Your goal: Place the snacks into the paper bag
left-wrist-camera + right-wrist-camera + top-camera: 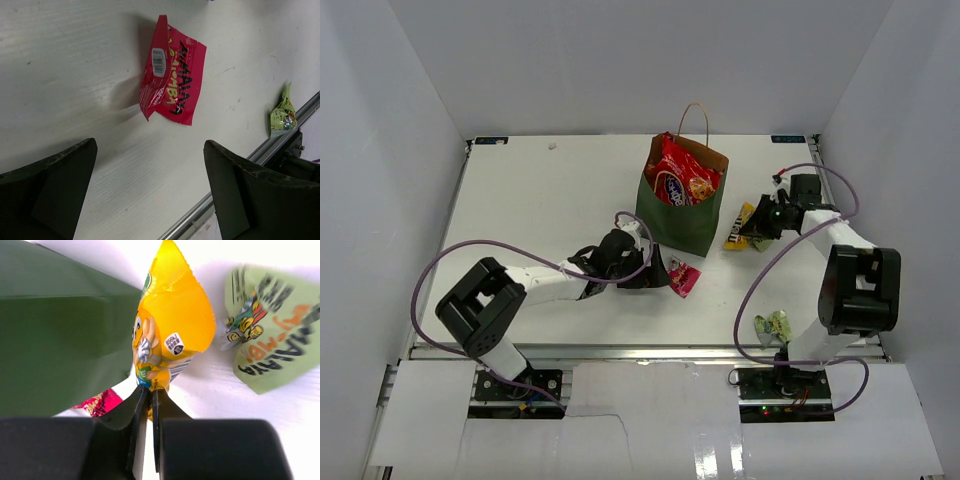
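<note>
Our right claw (148, 396) pinches the yellow candy pack (170, 330) by its lower edge, just right of the paper bag (682, 222) at frame centre. We should raise it above the rim before letting go. Meanwhile our left claw (150, 165) gapes wide just left of the red packet (172, 82).

The top view looks down from above the near edge onto the whole table (550, 200). The left wrist view faces the table closely, pink packet (172, 75) at 12 o'clock. The right wrist view, hard by the yellow pack (170, 330), catches that packet at 8 o'clock.
</note>
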You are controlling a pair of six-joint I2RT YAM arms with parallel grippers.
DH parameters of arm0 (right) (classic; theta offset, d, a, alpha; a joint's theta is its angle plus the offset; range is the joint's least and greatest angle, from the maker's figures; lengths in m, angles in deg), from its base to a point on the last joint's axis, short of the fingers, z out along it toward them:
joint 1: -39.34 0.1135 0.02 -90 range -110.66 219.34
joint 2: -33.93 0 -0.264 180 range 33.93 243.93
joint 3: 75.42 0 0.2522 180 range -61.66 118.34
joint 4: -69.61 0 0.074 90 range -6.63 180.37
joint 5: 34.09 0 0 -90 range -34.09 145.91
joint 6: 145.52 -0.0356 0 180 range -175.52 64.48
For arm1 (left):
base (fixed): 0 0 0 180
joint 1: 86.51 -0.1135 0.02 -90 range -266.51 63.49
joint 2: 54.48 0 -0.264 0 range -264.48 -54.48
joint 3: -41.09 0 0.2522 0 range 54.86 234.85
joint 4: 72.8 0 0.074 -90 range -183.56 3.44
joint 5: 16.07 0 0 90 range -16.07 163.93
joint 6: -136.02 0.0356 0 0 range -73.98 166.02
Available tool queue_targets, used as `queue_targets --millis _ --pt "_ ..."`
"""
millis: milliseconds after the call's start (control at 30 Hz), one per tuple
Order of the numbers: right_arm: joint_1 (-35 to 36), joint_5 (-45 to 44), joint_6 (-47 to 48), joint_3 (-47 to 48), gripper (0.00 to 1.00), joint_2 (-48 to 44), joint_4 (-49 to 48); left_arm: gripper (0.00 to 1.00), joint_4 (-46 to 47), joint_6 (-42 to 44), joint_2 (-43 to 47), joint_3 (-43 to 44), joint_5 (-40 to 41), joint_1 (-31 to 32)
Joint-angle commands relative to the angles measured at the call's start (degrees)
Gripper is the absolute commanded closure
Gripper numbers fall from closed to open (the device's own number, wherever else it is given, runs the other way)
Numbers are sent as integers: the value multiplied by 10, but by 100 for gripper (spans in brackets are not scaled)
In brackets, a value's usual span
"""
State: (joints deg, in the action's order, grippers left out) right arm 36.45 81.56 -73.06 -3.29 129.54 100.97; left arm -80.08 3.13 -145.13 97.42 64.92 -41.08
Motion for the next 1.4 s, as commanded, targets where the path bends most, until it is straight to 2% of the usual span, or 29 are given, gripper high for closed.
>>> queue_targets --millis 0,100,333,567,767,933,1067,1133,1200,1233,1333,1367 --pt "-13 17 110 23 92 -92 -18 2 6 34 -14 32 12 6" --pt "-28 62 173 84 92 -105 21 2 6 50 -36 51 8 11" --pt "-44 256 322 210 92 -109 58 3 11 83 -69 81 14 20" --pt "-24 357 388 337 92 -104 58 7 19 91 -89 95 14 22" --pt "38 341 379 398 92 -94 33 9 20 97 -96 100 17 24" --pt "103 277 377 371 92 -83 13 13 20 99 -103 107 20 25" --pt "125 238 378 348 91 -71 9 16 20 96 -108 110 23 24" --pt "132 222 386 341 87 -68 16 17 20 93 -108 108 31 25" --pt "133 212 387 336 79 -68 18 18 20 91 -106 107 37 25" --pt "133 210 388 335 70 -68 19 19 21 90 -106 108 42 26" --pt "133 201 389 337 56 -72 28 21 26 86 -107 107 50 25" --pt "132 201 388 337 49 -75 30 24 30 85 -106 106 49 25"
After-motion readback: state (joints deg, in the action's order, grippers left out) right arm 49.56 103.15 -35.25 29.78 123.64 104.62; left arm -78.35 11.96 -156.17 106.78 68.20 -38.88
